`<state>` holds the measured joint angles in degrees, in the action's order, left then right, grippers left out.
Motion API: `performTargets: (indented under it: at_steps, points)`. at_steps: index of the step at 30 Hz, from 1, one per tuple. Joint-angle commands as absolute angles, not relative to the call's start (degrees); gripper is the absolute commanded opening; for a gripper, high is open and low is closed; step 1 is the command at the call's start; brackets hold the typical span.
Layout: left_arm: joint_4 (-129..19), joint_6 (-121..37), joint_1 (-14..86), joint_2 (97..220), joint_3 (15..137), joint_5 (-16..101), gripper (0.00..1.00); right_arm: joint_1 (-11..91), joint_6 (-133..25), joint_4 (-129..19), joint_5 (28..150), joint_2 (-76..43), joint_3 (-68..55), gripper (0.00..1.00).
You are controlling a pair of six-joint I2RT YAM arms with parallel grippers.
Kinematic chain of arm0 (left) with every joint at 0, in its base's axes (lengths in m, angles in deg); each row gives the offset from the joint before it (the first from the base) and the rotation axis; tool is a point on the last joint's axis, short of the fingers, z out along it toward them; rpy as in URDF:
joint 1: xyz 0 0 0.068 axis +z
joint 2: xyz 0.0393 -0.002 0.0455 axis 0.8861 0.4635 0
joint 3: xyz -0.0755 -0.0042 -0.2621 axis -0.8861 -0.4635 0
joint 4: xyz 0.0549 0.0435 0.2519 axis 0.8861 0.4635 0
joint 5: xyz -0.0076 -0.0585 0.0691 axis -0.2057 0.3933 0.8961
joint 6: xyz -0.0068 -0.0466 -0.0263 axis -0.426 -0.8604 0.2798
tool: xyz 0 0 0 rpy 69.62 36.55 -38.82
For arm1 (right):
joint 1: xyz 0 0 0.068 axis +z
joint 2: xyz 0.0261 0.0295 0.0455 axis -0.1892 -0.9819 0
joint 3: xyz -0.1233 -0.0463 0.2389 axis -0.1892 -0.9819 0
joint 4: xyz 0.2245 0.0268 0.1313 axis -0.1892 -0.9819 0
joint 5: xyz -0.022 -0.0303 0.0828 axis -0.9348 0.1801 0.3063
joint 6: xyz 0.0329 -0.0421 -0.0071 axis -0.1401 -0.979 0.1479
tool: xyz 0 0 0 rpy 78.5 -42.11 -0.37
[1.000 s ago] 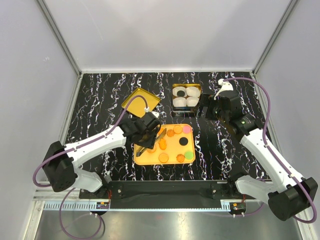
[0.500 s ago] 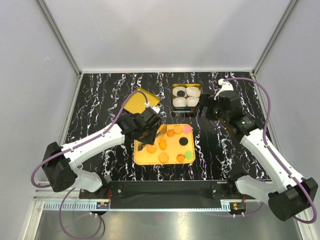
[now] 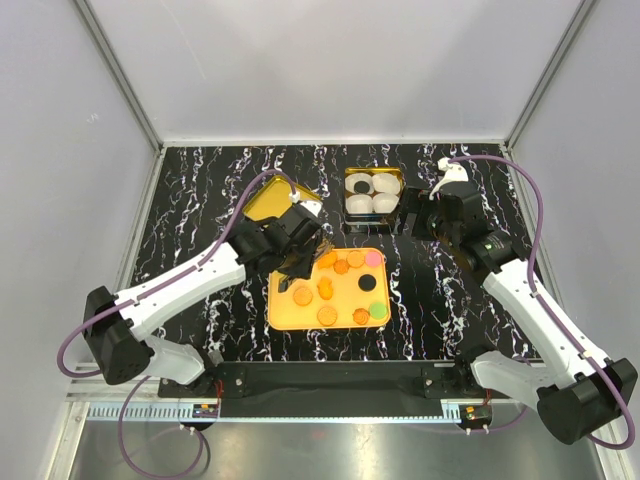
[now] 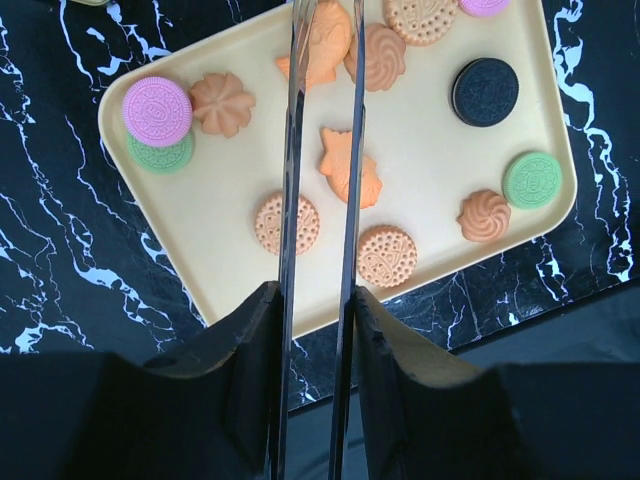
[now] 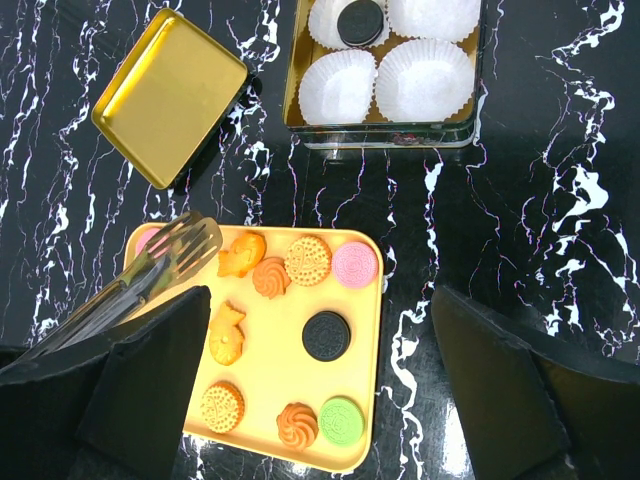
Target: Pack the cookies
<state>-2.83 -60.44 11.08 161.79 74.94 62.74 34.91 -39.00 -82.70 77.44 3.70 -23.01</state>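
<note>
left pincer (image 4: 318,300) clamped on metal tongs (image 4: 294,150), tong tips over the cookies (image 4: 385,255) on the yellow tray (image 4: 200,240), right pincer (image 3: 408,222) spread apart beside the tin (image 5: 385,135), one black cookie (image 5: 355,20) inside it

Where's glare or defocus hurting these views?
Left wrist: tongs run as reflective strips across sharp cookies; left gripper is dark and soft at the bottom. Right wrist: gold lid glares near its left corner; right gripper shows as unlit black masses. Top external: even light, no blur, cookies tiny.
</note>
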Motion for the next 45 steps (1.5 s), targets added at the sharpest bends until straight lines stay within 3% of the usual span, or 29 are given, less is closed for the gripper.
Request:
performTargets:
  at_steps: [1, 6, 10, 45]
  points:
    - [-4.3, -59.4, 10.8, 161.2, 77.4, 63.6, 0.37, 35.0, -39.9, -81.3, 76.3, 5.1, -22.3, 1.0]
    - [-4.3, -59.1, 10.8, 161.7, 76.1, 64.5, 0.41, 35.1, -39.9, -81.1, 76.5, 5.0, -22.6, 1.0]
    - [-4.3, -58.7, 10.8, 162.8, 74.6, 64.1, 0.49, 35.1, -39.8, -81.1, 76.5, 4.8, -22.7, 1.0]
    - [-5.5, -55.1, 11.1, 168.3, 72.5, 66.0, 0.49, 35.0, -40.0, -81.2, 76.0, 4.8, -22.9, 1.0]
